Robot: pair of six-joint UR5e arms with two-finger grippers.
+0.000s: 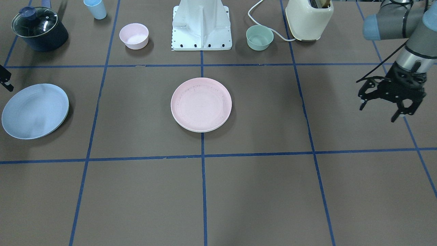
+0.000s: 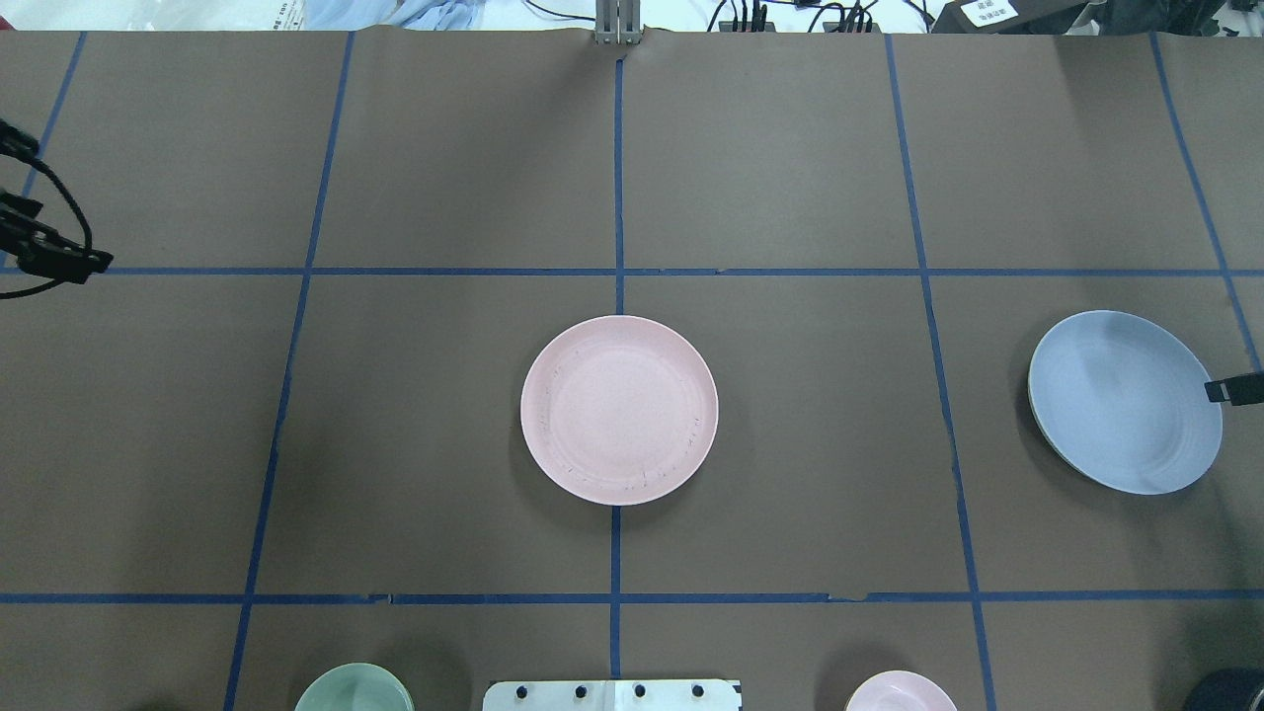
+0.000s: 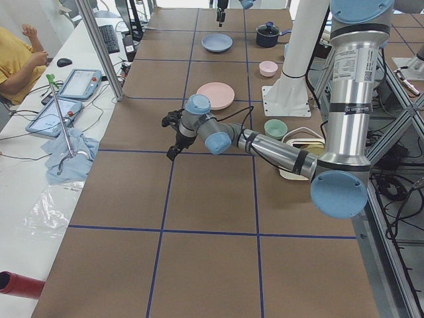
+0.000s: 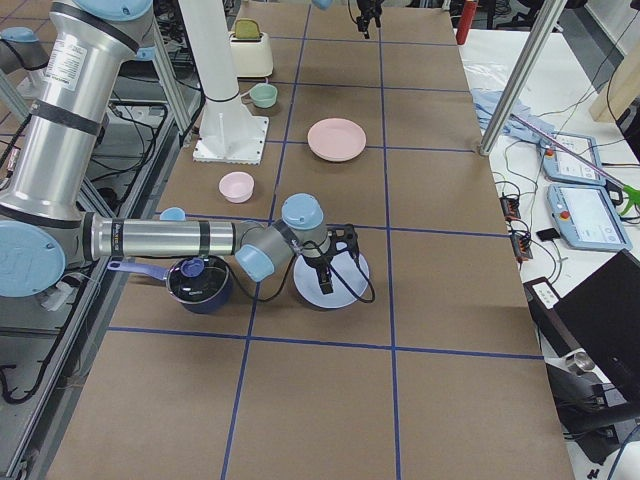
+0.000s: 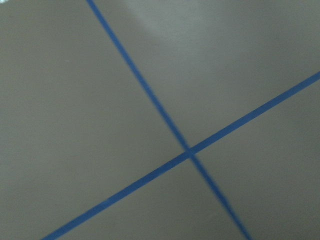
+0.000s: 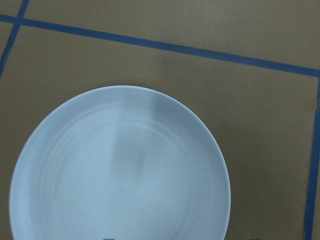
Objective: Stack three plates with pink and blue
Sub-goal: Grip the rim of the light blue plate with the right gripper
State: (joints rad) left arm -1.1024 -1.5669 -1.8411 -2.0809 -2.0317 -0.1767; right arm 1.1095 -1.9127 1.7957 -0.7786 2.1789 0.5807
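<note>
A pink plate lies at the table's middle, with a paler rim showing under its edge. A blue plate lies on my right side, with a greenish rim showing under it. It fills the lower left of the right wrist view. My right gripper hovers over the blue plate's outer edge. Two fingertips show at the bottom frame edge, and none shows in the middle of the wrist view, so it reads as open and empty. My left gripper is open and empty above bare table, far from both plates.
Near the robot's base stand a lidded dark pot, a blue cup, a pink bowl, a green bowl and a cream toaster. Blue tape lines grid the brown table.
</note>
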